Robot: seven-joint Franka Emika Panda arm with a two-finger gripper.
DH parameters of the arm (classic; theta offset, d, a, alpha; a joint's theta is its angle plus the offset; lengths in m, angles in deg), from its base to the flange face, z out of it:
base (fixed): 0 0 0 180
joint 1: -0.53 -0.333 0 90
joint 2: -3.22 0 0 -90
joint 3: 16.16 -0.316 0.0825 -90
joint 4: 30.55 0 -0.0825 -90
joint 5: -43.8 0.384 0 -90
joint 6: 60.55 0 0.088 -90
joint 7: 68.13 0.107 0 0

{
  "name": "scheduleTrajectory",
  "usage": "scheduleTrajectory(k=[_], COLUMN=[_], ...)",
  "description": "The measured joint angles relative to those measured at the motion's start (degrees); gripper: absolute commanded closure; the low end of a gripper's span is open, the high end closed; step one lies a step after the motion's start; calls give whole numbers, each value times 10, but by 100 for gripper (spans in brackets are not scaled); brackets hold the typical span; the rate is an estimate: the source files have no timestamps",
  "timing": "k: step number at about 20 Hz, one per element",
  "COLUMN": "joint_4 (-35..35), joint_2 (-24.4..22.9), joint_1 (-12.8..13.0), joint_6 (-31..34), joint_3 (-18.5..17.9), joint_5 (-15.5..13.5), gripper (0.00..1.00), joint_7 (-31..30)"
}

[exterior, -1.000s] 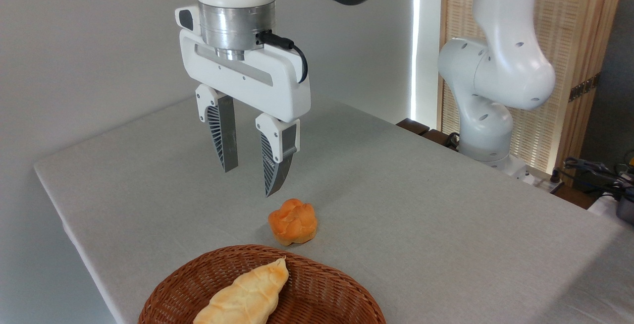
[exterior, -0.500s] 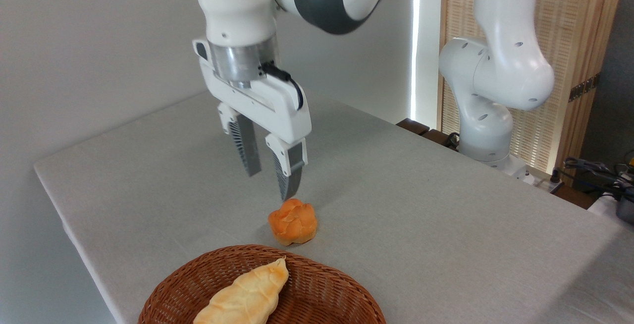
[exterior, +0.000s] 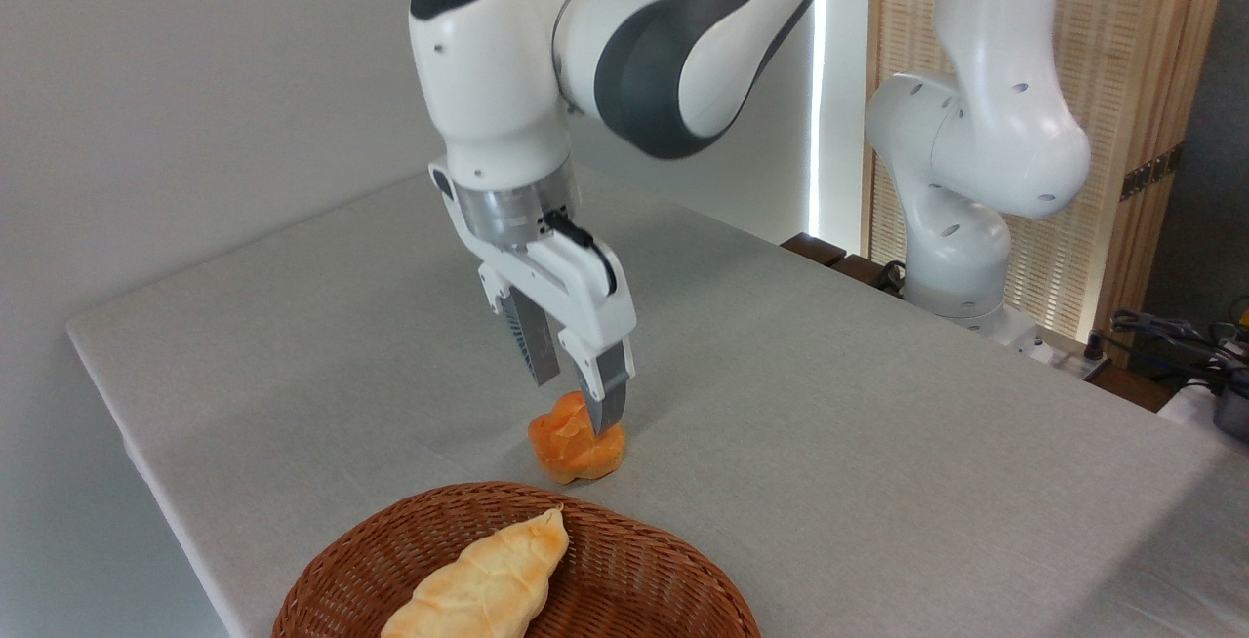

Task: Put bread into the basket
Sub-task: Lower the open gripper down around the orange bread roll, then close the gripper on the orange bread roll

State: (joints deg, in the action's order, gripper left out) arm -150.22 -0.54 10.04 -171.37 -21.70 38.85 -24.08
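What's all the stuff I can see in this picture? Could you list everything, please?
Small round orange-brown knotted bun: one, orange-brown, on the table just behind the basket, under the gripper.
Shallow round woven wicker basket: one, reddish-brown, at the bottom edge, partly cut off.
Long pale-yellow leaf-shaped loaf: one, lying inside the basket.
Table with light grey cloth: one, filling the middle.
Slatted wooden screen: one, light wood, at the back right.
Cables and dark gear: several, far right edge, unclear.
Robot arms: two, white and grey, one reaching in from the top with the gripper, the other at the back right.
Two-finger gripper: one, white with grey fingers, open, lowered around the bun's top.
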Motion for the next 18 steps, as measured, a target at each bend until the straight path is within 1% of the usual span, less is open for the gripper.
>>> scheduleTrajectory(k=[3, 5, 6, 9, 10, 18], joint_4=[0, 0, 0, 0, 0, 1], joint_2=[15, 30, 35, 39, 39, 39], joint_1=[0, 1, 2, 5, 6, 6], joint_6=[-11, -23, -25, -25, -25, -25], joint_3=[0, 0, 1, 4, 4, 4], joint_5=[1, 9, 15, 23, 23, 23], gripper=[0, 0, 4, 47, 51, 52], joint_7=[0, 0, 0, 0, 0, 0])
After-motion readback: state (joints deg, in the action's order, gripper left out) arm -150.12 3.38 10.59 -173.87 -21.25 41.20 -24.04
